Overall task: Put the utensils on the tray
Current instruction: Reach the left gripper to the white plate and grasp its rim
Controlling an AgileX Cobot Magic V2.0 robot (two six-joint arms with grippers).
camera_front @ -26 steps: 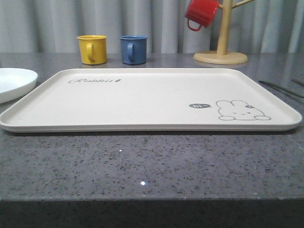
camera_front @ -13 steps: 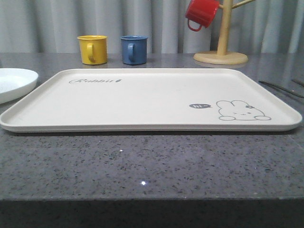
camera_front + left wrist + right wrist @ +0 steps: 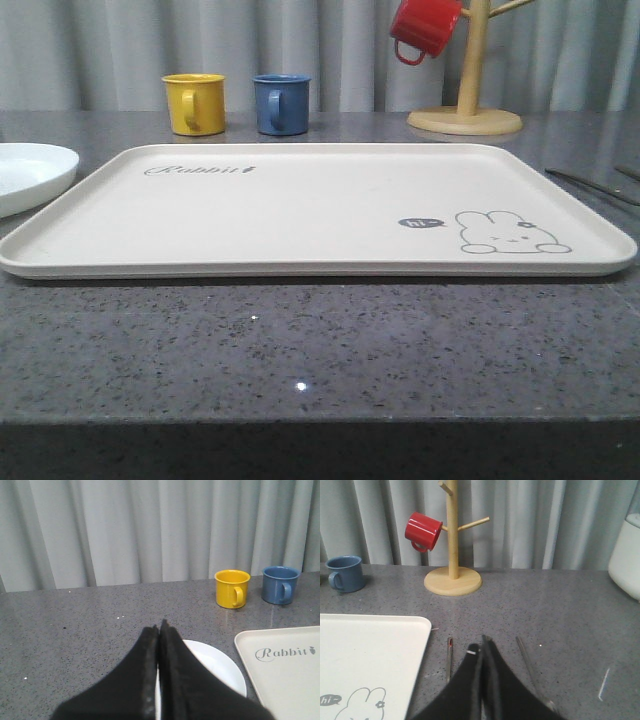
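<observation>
The grey speckled countertop [image 3: 300,340] carries everything, with pale curtains [image 3: 125,530] hanging behind it. The cream tray [image 3: 300,205] is the biggest item on it, lying flat with nothing on its surface; its "Rabbit" script sits near one far corner and the rabbit drawing near the opposite near corner. In the left wrist view the tray's script corner lies just off to the side of the left gripper [image 3: 159,630], and in the right wrist view the rabbit corner lies beside the right gripper [image 3: 482,647].

The white plate [image 3: 220,667] rests on the counter directly under and ahead of the left gripper, close beside the tray but not on it. That gripper's black fingers are pressed together with nothing between them.

The wooden mug tree [image 3: 451,545] stands well beyond the right gripper, with the red mug [image 3: 422,531] hung on one peg. The yellow mug [image 3: 231,588] and blue mug [image 3: 280,584] stand side by side on the counter far ahead of the left gripper.

The right gripper's fingers are likewise closed and empty. Slim metal utensils [image 3: 449,655] lie on the counter either side of it, just off the tray; they look like thin handles, though which piece is which is hard to tell.
</observation>
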